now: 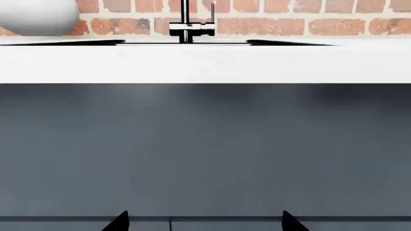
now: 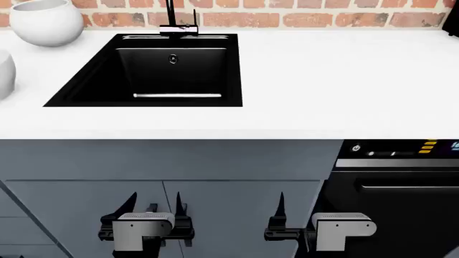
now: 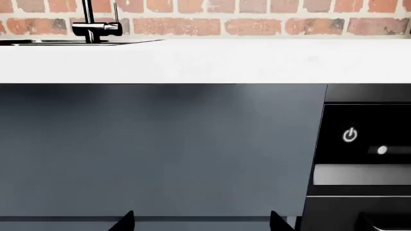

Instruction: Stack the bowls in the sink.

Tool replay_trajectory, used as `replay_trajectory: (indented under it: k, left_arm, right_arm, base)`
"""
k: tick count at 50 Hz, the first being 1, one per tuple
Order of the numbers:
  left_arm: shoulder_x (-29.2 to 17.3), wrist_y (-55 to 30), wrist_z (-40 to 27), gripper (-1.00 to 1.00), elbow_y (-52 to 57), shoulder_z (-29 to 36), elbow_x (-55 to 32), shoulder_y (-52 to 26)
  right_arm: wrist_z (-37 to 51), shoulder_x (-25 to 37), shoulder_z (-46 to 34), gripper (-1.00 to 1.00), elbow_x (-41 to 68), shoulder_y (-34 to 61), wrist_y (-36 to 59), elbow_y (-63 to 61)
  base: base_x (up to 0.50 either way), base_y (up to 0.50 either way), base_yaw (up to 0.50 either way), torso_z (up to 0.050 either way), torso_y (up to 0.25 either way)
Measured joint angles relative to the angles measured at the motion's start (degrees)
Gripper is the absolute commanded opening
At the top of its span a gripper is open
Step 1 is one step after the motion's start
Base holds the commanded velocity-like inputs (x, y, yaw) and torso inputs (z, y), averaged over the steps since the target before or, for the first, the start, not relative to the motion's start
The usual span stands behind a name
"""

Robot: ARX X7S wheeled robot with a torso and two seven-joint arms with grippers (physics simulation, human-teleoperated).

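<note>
On white countertop [image 2: 323,80], left of matte black recessed sink [image 2: 86,91]: two glossy white round bowls, one [image 2: 44,21] whole, other [image 2: 4,72] cropped. Left gripper [image 2: 154,207], right gripper [image 2: 281,207] low, both agape, empty.

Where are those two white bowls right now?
Head view: both bowls sit on the white counter left of the sink, one by the brick wall, the other cut off at the frame's left edge.

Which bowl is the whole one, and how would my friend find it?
Start at the black sink set in the white counter. Go to the back left corner by the brick wall: the round white bowl sits there. The other bowl, nearer, is cut off by the picture's edge.
</note>
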Motion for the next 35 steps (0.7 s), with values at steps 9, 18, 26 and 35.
replay_trajectory:
  k: [9,18,26,35]
  left_arm:
    - [-0.94,0.62,-1.09,1.00,0.01,1.19,-1.07,0.13]
    - [-1.79,0.78,-2.11,1.00,-0.15,2.43,-3.09,0.08]
    - [-2.64,0.61,-3.00,1.00,-0.35,3.17,-4.72,-0.09]
    - [-3.47,0.57,-3.87,1.00,-0.44,4.08,-5.88,-0.23]
  right_arm:
    - [1.66,0.92,-1.08,1.00,0.63,-0.09,0.07,-0.22]
    - [3.05,2.28,-2.43,1.00,1.71,0.01,0.83,-0.43]
    - [3.67,3.28,-4.11,1.00,1.98,0.16,1.69,-0.40]
    - [4.26,4.21,-5.60,1.00,2.16,0.26,2.47,-0.48]
  base:
    - [0.00,0.00,0.00,0.000,0.000]
    - [0.00,0.21,0.00,0.000,0.000]
    - [0.00,0.50,0.00,0.000,0.000]
    - [-0.03,0.50,0.00,0.000,0.000]
